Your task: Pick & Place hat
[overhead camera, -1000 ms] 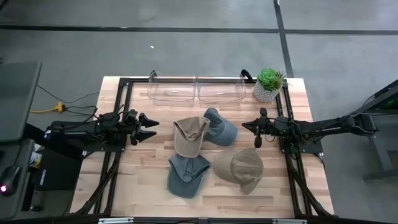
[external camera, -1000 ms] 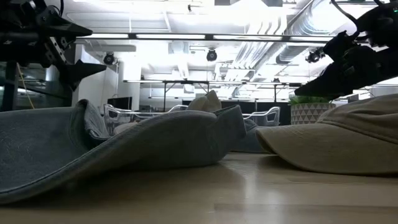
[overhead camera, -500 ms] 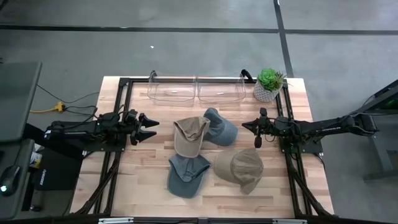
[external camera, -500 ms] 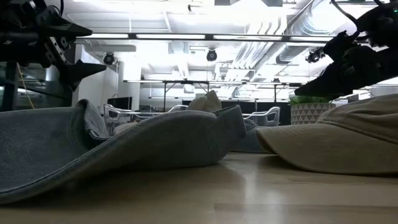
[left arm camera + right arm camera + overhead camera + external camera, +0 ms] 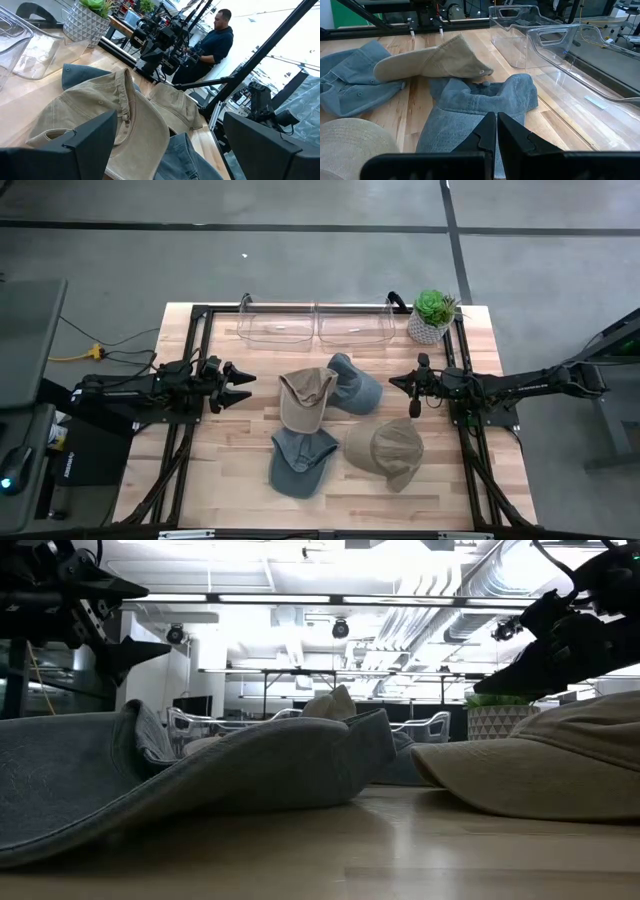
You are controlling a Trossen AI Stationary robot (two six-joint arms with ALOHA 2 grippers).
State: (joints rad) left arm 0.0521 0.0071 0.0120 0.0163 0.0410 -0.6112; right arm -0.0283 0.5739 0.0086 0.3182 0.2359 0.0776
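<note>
Four caps mid-table, tan cap (image 5: 306,398) overlapping blue cap (image 5: 355,385), second blue cap (image 5: 300,459), second tan cap (image 5: 387,451) alongside

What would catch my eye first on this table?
Four hats huddle mid-table: a tan hat overlapping a blue hat, a second blue one and a second tan one nearer the front. Two clear bins and a plant line the back edge. The left pincer is open, the right pincer shut.

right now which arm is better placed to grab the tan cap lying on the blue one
Left, probably. The left gripper is open and faces the tan cap with bare table between. The right gripper is shut, and the blue cap lies between it and the tan one.
</note>
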